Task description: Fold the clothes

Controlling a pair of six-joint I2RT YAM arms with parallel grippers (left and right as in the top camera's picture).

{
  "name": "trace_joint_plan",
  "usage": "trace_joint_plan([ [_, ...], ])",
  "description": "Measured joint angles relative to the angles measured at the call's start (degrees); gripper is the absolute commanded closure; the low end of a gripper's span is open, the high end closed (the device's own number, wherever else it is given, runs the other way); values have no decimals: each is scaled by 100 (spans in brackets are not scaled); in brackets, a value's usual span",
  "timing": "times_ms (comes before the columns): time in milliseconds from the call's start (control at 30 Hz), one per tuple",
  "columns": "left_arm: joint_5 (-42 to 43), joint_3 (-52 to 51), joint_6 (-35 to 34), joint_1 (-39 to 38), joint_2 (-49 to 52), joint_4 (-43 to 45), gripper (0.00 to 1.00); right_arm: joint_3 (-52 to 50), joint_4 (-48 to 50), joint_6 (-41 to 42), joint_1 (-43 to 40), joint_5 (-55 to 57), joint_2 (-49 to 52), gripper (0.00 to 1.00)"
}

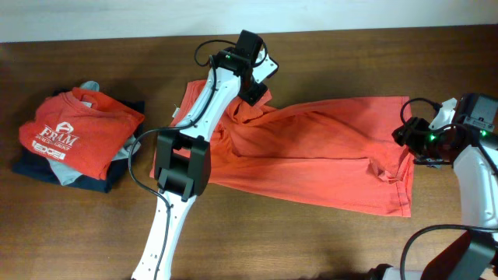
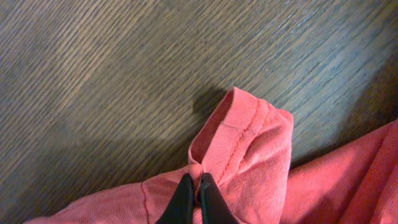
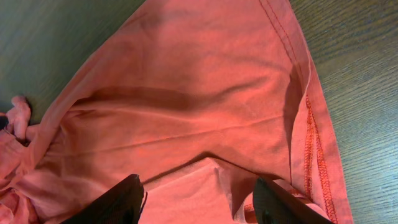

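Note:
The coral-red T-shirt (image 1: 327, 148) lies spread across the middle of the wooden table, bunched at its far-left end. There my left gripper (image 1: 257, 92) is shut on a raised fold of it beside a stitched hem; in the left wrist view the gripper (image 2: 196, 179) pinches the coral cloth (image 2: 249, 143). My right gripper (image 1: 406, 134) hangs over the shirt's right end. In the right wrist view that gripper (image 3: 198, 186) is open, its fingers wide apart over wrinkled fabric (image 3: 186, 93), holding nothing.
A folded stack sits at the left: a red tee with white "FRAM" print (image 1: 78, 128) on top of grey and navy garments (image 1: 47, 167). My left arm's black joint (image 1: 183, 163) overhangs the shirt's left part. Bare wood (image 1: 311, 241) shows in front.

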Motion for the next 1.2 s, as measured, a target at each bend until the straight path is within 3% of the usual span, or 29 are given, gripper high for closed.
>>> trace_joint_plan([
  [400,-1414,1176,-343,-9,-245,-1508,100,0,-2,4,0,2,0,38],
  [700,-2000,1307,-411,-9,-479,-3045,98,0,-7,4,0,0,0,38],
  [733,-2033,1305,-413,-9,-479,-3244,95,0,-7,4,0,2,0,38],
  [867,-2085,1307,-455,-9,-479,-3858,66,0,-9,4,0,2,0,38],
  [967,-2057,1307,-468,-9,-479,-3906,55,0,-28,4,0,2,0,38],
  [1200,-2039,1307,-490,-7,-479,-3899,50,0,-35,0,0,0,0,37],
])
